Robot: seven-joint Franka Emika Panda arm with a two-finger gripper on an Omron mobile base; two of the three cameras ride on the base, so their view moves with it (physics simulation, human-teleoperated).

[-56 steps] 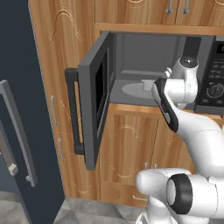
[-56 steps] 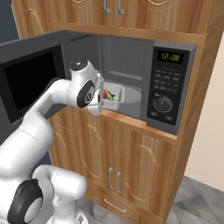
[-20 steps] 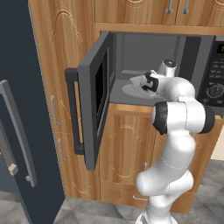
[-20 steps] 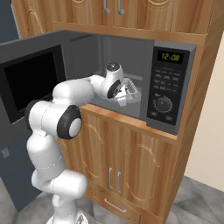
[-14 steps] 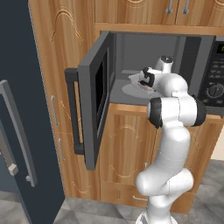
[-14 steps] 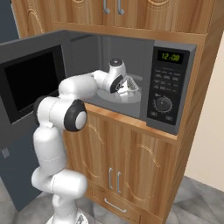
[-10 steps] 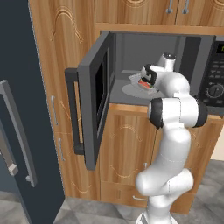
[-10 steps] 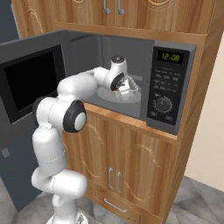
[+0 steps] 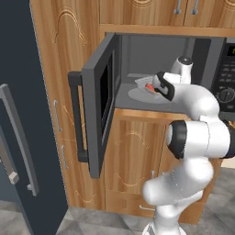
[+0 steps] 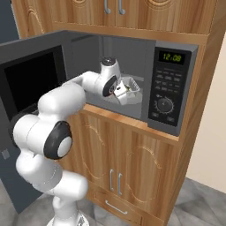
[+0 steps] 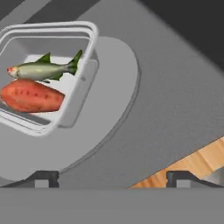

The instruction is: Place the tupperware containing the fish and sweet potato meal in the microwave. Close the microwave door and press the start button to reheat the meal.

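Inside the microwave [image 10: 145,70] cavity, the tupperware [image 11: 48,78] sat on the round turntable plate [image 11: 105,113], holding 1 fish [image 11: 43,69] and 1 sweet potato [image 11: 30,97]. The gripper [image 11: 113,178] hovered just beside it with its 2 finger tips spread wide and nothing between them. Judging by its thin clear walls, the box looked light and fairly stiff but smooth, so it could slide on the plate if nudged; the raised rim seemed the sounder place to grip. The microwave door [image 9: 98,114] stood swung open, its bar handle [image 9: 79,119] free to take.
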